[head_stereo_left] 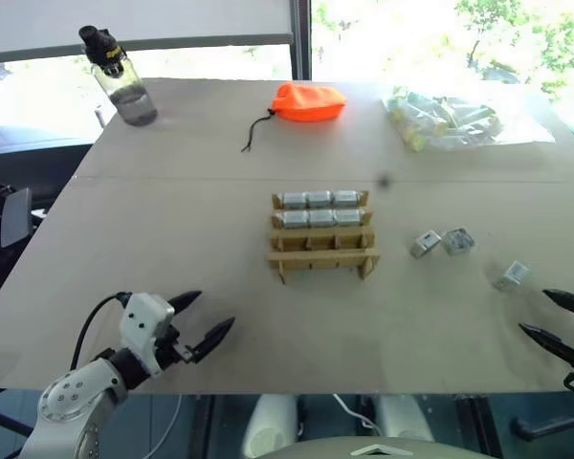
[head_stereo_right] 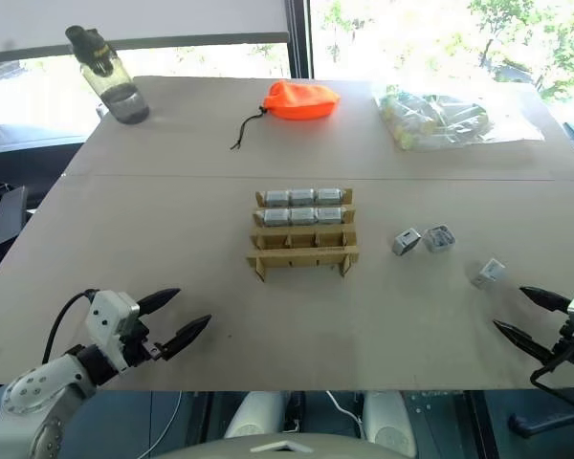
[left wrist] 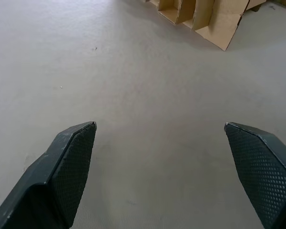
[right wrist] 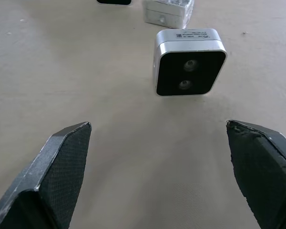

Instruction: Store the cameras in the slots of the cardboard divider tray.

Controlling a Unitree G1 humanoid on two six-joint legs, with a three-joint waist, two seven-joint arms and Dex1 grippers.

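A: Right claw (right wrist: 158, 157) is spread wide and carrying nothing, and just ahead of its tips lies the nearest camera (right wrist: 189, 62), dark lens face turned toward the claw.

B: Two more cameras (head_stereo_left: 443, 242) lie beyond it, close together. The cardboard divider tray (head_stereo_left: 322, 258) stands well off to that claw's left, two back rows filled, front row open.

A: Left claw (head_stereo_left: 209, 322) is spread too, nothing in it, with the tray ahead and to its right.

B: What worries you?

A: That camera lies nearly square to the fingers. Still, I reckon a closing finger could catch a corner and spin or skid it along the worktop (head_stereo_left: 172, 210), maybe over the near edge.

B: And the tray looks light. A camera coming in tilted could snag a divider, shove the tray, or jostle the six already seated.
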